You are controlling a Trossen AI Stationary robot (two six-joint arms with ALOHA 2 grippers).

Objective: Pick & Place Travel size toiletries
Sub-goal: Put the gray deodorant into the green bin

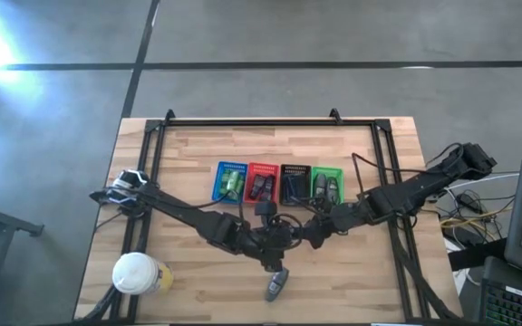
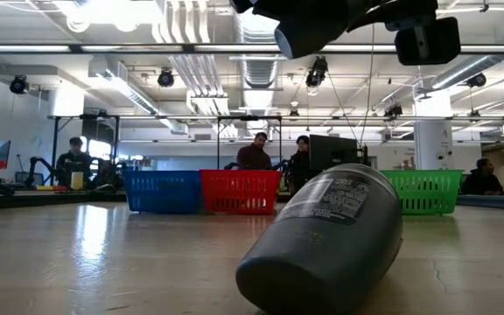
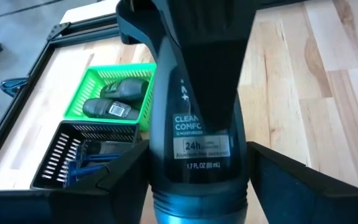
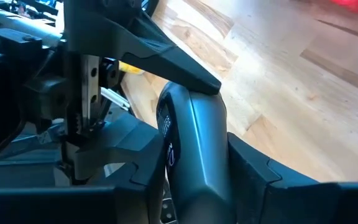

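– Near the black basket, what is listed?
– Deodorant stick: held aloft, clamped by right gripper as left gripper opens. Judged rigid, light, slick-shelled; best gripped mid-body across flat sides.

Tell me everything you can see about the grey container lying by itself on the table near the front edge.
The grey container is a smooth, rounded oval stick, plastic by the look of it, with a label of small white print on its upper side. It lies on its side on the wooden table, angled rather than square to the edge, apart from the red basket and its neighbours. Only the table touches it.
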